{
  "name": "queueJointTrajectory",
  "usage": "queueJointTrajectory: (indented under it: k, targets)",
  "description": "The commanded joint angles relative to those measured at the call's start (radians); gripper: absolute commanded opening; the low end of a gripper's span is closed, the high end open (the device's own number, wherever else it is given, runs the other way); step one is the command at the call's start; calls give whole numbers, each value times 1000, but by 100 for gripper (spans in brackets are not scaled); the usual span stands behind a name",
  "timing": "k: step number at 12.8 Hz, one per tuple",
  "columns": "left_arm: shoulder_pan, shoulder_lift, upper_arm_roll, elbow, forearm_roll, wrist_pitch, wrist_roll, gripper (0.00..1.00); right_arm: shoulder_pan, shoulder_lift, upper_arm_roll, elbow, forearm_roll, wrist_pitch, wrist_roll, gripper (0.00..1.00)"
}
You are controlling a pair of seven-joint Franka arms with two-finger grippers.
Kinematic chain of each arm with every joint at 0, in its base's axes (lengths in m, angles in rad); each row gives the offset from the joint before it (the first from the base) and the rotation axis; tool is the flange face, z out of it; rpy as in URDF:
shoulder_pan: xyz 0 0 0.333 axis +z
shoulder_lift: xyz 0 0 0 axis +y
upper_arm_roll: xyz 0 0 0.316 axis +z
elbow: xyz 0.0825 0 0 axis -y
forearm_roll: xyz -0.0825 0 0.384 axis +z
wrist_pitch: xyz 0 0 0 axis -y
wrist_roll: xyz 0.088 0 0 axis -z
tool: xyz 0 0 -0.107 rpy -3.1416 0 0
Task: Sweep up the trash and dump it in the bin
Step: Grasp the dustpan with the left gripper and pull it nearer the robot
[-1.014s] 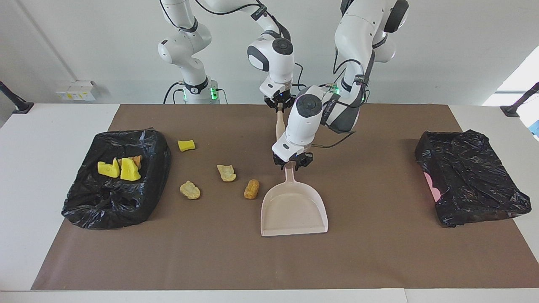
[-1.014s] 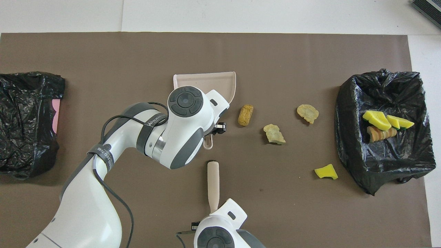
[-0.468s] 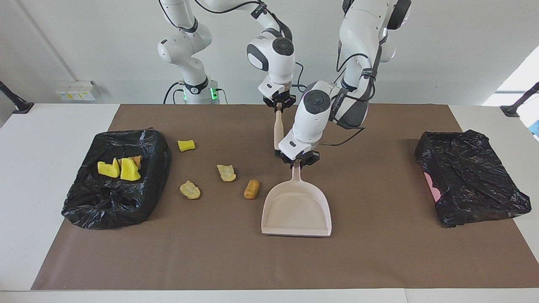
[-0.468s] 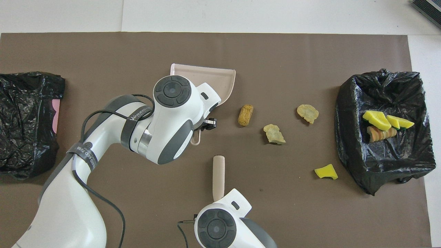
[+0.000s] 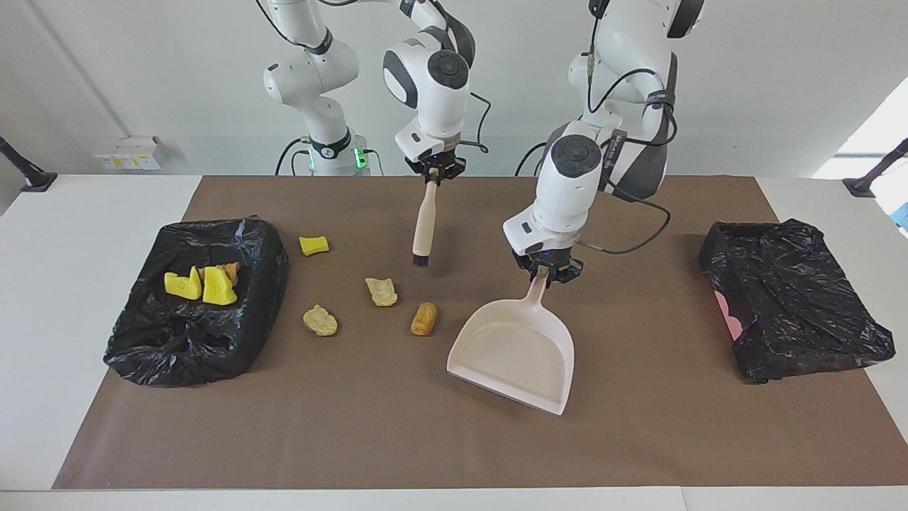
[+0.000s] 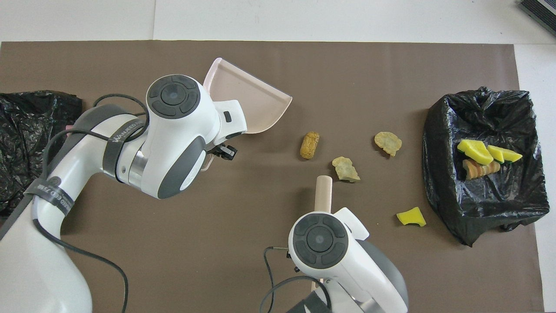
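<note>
Four pieces of trash lay loose on the brown mat [image 5: 638, 440] that covered the desk [image 5: 92, 213]: an orange-brown lump [image 5: 423, 318] [image 6: 309, 145] just beside the dustpan [image 5: 514, 351] [image 6: 247, 102], a tan piece [image 5: 381, 292] [image 6: 345, 169] a little nearer the robots, another tan piece [image 5: 320, 321] [image 6: 388, 143] toward the right arm's end, and a yellow sponge chunk [image 5: 313, 245] [image 6: 411, 216] nearest the robots, close to the filled bin. Three more pieces, two yellow chunks [image 5: 200, 285] [image 6: 486, 152] and an orange-brown one [image 5: 227, 270] [image 6: 475, 169], lay inside the black-bagged bin [image 5: 191, 355] [image 6: 482, 208] at the right arm's end.

The left end effector [image 5: 545, 270] was clamped on the dustpan's handle, with the pan tilted and its open lip turned away from the robots. The right end effector [image 5: 432, 168] was closed on the handle of the brush [image 5: 423, 227] [image 6: 323, 191], which was held roughly level with its black bristles down over the mat, near the tan piece closest to it. A second black-bagged bin [image 5: 794, 305] [image 6: 26, 143] sat at the left arm's end, well apart from the trash.
</note>
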State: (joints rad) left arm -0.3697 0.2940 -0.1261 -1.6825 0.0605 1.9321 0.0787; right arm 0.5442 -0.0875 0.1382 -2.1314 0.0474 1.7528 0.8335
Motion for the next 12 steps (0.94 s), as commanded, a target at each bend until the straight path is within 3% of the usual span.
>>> queueJointTrajectory:
  k: [1,4,8,12]
  targets:
    - [35,-55,-6,-46,19,-54,189,0,-76,-15,9,-22,-38,-85,15,0]
    - [60,-73,-6,-86,18,-55,357,0,-148,-67,11,-109,-57,-117,58,0]
    - [77,-118,-6,-173,12,-36,495,0,-233,-92,11,-145,-92,-237,124,0]
    - [77,-157,-6,-249,12,-1,608,0,-259,-274,14,-394,-120,-159,130,0]
